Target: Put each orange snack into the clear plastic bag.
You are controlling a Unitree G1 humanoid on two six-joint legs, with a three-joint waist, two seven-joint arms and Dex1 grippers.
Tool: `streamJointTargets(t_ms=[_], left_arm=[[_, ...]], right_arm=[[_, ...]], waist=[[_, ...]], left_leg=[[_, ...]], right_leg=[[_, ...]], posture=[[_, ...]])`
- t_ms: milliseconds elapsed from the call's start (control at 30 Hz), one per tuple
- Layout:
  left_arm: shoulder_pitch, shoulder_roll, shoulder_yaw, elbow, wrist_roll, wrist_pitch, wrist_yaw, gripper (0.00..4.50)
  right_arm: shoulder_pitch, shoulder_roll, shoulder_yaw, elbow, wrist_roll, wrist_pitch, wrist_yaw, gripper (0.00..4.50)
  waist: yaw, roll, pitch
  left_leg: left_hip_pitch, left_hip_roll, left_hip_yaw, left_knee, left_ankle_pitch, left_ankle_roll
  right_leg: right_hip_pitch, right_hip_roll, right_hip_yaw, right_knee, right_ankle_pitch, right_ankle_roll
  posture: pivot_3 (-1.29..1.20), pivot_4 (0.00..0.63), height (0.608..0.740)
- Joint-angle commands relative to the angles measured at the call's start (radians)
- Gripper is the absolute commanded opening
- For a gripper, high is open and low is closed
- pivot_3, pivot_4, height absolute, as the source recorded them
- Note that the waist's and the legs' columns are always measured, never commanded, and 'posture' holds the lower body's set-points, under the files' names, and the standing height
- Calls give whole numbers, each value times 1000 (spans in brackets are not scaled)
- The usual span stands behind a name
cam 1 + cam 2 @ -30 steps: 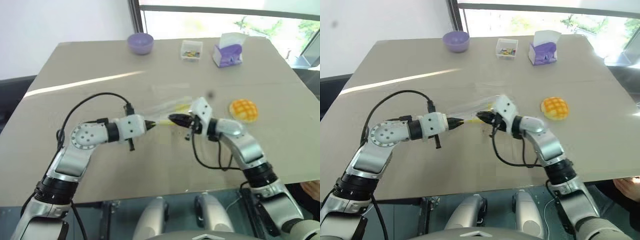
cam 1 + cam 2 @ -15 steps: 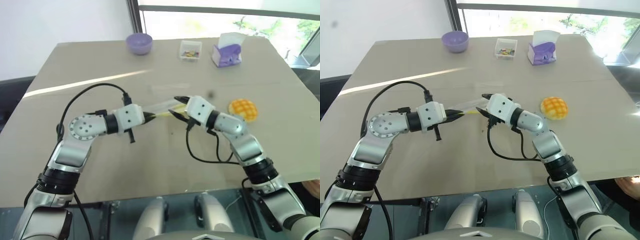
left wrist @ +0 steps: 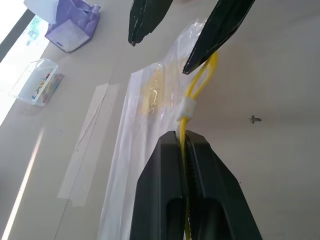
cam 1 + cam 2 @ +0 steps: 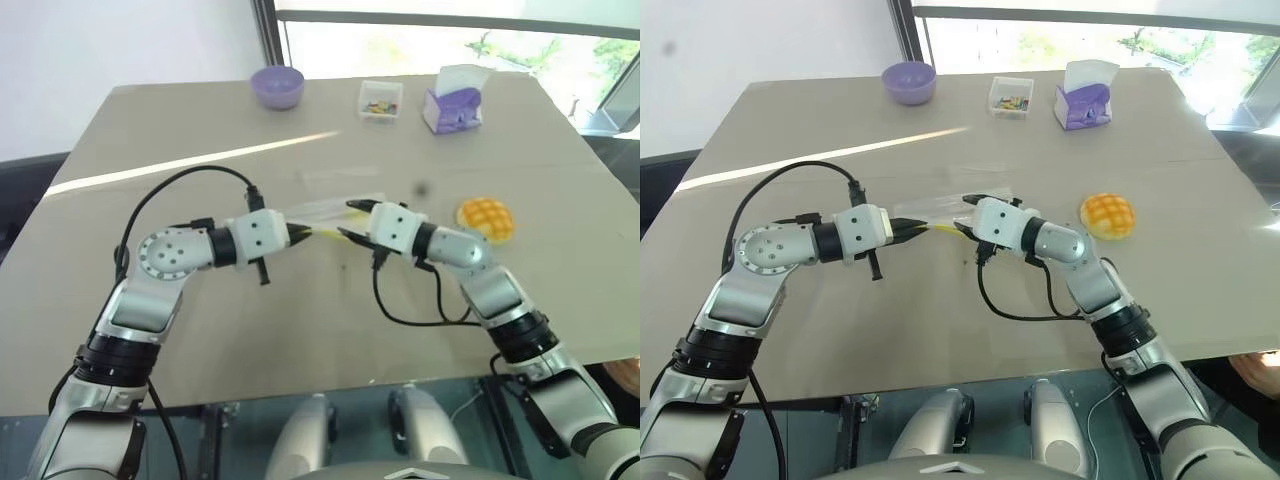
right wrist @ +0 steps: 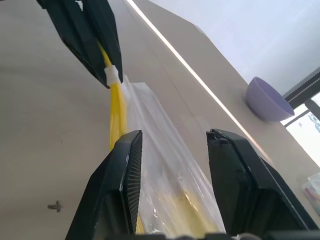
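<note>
Right tool has spread open beside the bag; left tool pinches its strip.

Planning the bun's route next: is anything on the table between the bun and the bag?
Nothing visible lies between them. The bun sits on bare table, and the bag is held up to its left, with the left gripper shut on its yellow strip. The open right gripper and its arm sit at the bag's bun-side end.
</note>
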Motion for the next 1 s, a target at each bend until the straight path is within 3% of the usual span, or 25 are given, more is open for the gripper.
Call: streamJointTargets(t_ms=[33, 1000], left_arm=[[-6, 2, 13, -1, 3, -23, 9, 0], [14, 1, 14, -42, 7, -10, 8, 0]], right_arm=[[-13, -5, -24, -49, 24, -22, 14, 2169], [-23, -33, 8, -40, -18, -38, 48, 2169]], waist=[[0, 0, 0], [0, 0, 0]], left_leg=[[0, 0, 0, 0, 0, 0], [0, 0, 0, 0, 0, 0]], right_leg=[[0, 0, 0, 0, 0, 0], [0, 0, 0, 0, 0, 0]], posture=[[0, 150, 740], [0, 150, 740]])
